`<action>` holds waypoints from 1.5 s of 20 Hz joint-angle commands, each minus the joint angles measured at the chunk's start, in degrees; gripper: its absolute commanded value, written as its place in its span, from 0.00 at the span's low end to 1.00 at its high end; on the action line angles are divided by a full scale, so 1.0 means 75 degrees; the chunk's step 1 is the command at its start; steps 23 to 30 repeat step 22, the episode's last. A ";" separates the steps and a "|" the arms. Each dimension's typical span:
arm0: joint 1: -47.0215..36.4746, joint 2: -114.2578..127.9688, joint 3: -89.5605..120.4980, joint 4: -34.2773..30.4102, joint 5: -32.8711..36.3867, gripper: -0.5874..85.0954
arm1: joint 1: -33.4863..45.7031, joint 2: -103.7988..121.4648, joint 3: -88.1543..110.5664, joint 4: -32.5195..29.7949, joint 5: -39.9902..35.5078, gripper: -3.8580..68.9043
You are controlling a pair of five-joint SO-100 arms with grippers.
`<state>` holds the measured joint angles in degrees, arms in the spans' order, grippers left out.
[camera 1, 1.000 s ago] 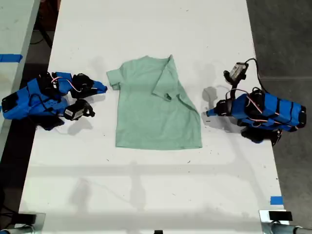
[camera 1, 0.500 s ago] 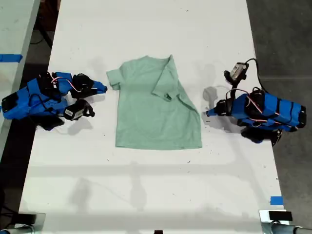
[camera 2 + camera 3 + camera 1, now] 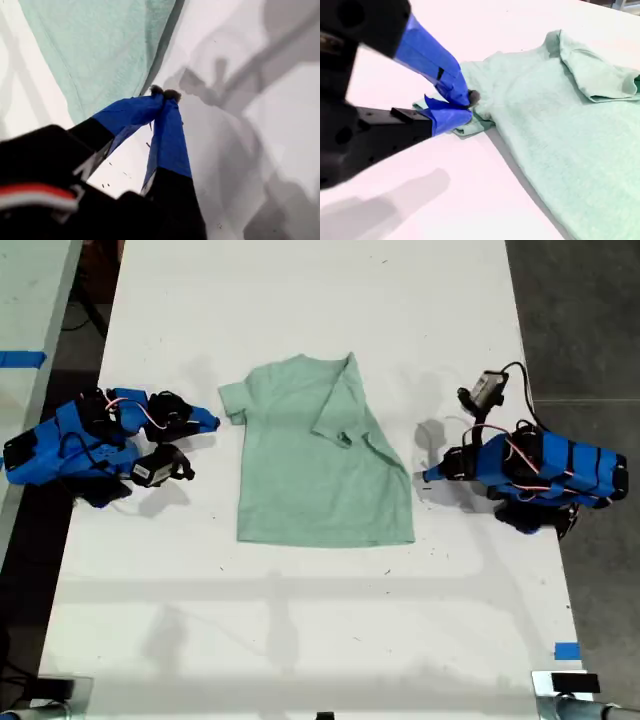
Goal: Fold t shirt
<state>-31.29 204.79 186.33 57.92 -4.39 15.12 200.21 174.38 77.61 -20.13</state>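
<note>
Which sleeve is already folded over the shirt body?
The sleeve toward the exterior view's right; it lies across the t shirt. The other sleeve lies spread flat.

One shirt [image 3: 320, 465] on one white table [image 3: 300, 630]. Two blue arms, so two grippers: my first gripper [image 3: 428, 474] and my second gripper [image 3: 212, 423]. Two blue tape bits [image 3: 566, 650].

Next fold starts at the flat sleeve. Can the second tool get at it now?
Probably yes: my second tool sits right at the flat sleeve of the t shirt, with nothing between them on the table. Its jaws look shut, so it would need to open first.
</note>
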 commanded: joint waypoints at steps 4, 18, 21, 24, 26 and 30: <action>-0.0012 0.0082 0.0316 0.0012 -0.0023 0.00 | 0.0094 0.0059 0.0410 0.0012 0.0047 0.03; 0.0000 0.0082 0.0316 0.0012 0.0000 0.00 | 0.0129 0.0059 0.0410 0.0012 -0.0059 0.03; 0.0000 0.0082 0.0316 0.0012 0.0000 0.00 | 0.0152 0.0059 0.0410 0.0012 -0.0082 0.03; 0.0000 0.0082 0.0316 0.0012 0.0000 0.00 | 0.0164 0.0059 0.0410 0.0012 -0.0082 0.03; 0.0000 0.0082 0.0316 0.0012 0.0000 0.00 | 0.0164 0.0059 0.0410 0.0012 -0.0082 0.03; 0.0000 0.0082 0.0316 0.0012 0.0000 0.00 | 0.0164 0.0059 0.0410 0.0012 -0.0082 0.03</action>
